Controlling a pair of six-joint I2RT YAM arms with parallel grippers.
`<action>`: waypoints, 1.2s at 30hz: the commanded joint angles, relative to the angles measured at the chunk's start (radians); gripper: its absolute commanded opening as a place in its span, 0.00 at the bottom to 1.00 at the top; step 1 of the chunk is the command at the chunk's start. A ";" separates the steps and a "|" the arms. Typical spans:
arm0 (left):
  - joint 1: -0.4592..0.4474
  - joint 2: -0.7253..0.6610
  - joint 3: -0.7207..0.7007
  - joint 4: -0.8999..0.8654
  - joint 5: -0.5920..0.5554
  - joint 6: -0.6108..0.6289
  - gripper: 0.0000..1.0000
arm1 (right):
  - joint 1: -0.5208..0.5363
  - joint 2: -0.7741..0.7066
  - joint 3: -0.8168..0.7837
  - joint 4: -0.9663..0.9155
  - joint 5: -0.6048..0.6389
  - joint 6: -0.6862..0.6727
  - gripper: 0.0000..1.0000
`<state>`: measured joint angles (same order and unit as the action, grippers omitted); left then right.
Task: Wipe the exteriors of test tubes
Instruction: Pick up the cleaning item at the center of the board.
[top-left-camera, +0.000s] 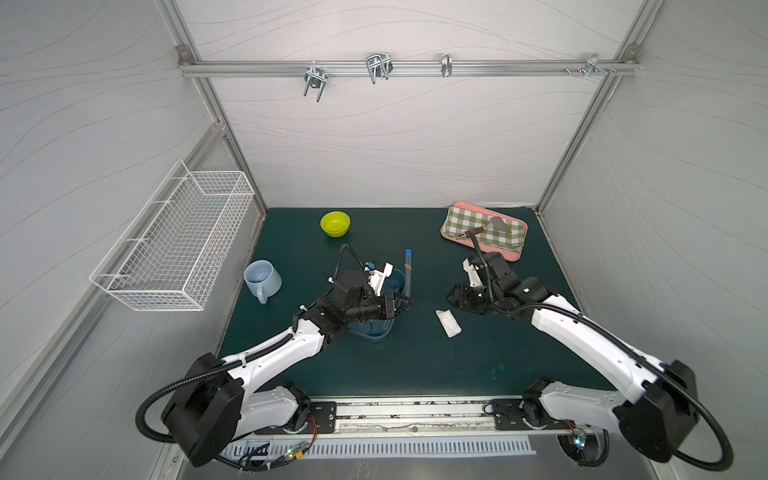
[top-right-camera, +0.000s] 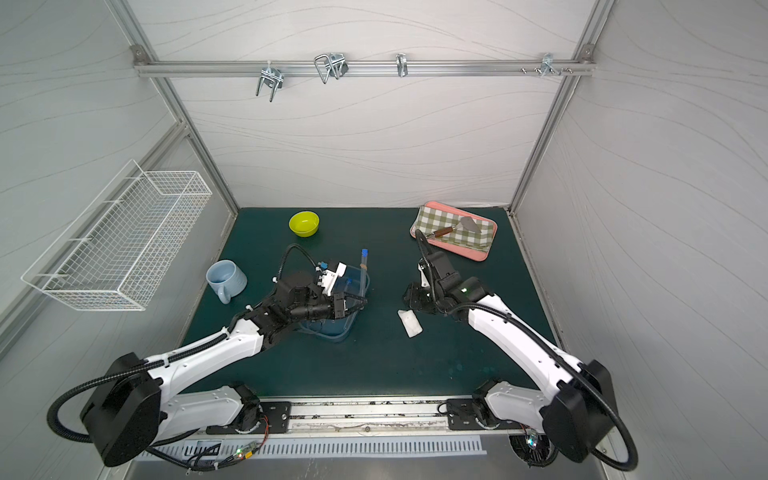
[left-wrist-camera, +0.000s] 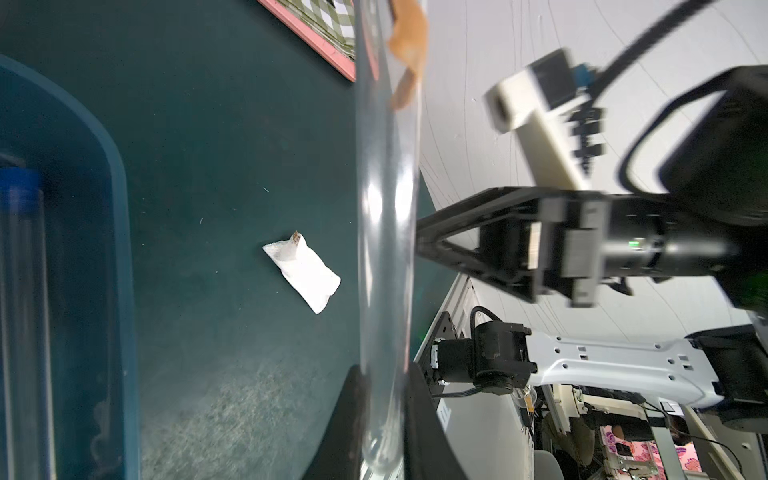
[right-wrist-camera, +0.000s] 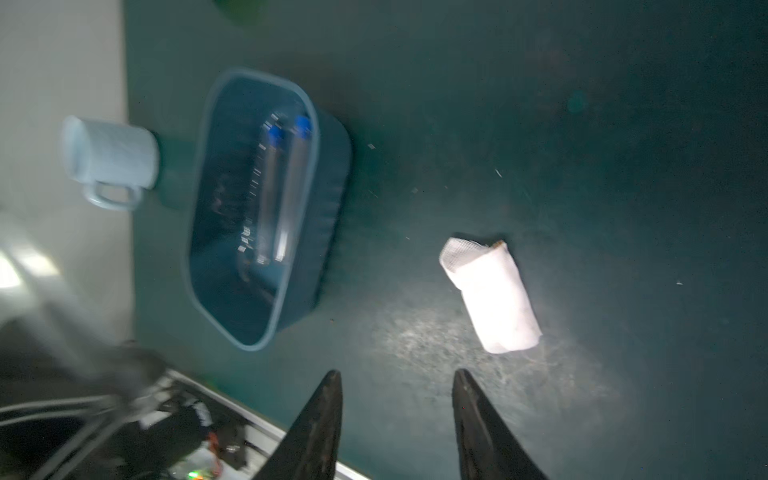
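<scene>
By the bin (top-left-camera: 372, 332), our left gripper (top-left-camera: 406, 302) pinched a tube (top-left-camera: 409, 272) at its lower end. Our right gripper (right-wrist-camera: 397, 374) gaped empty near the wipe (right-wrist-camera: 490, 295). Its wrist view showed two tubes (right-wrist-camera: 282, 187) in the bin, hidden in both top views.

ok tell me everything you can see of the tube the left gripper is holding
The tube is long, thin and clear, glass or plastic by its look, with a small blue cap on one end and an orange mark just below the cap. Near its rounded end it is pinched in the left gripper, which is shut on it. It is held clear of the mat, cap end away from the gripper, by the bin. Nothing else touches it.
</scene>
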<state>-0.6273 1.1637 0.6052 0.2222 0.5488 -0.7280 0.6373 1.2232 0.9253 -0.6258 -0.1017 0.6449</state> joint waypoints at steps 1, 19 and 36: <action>0.020 -0.058 -0.021 -0.034 -0.021 0.024 0.02 | 0.010 0.071 -0.044 -0.018 0.007 -0.065 0.40; 0.038 -0.165 -0.067 -0.095 -0.044 0.021 0.02 | 0.123 0.498 0.174 -0.075 0.253 -0.114 0.31; 0.038 -0.188 -0.076 -0.103 -0.047 0.022 0.02 | 0.108 0.527 0.228 -0.110 0.299 -0.126 0.00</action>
<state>-0.5953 0.9890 0.5266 0.1028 0.5083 -0.7109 0.7517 1.7771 1.1336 -0.6819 0.1825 0.5232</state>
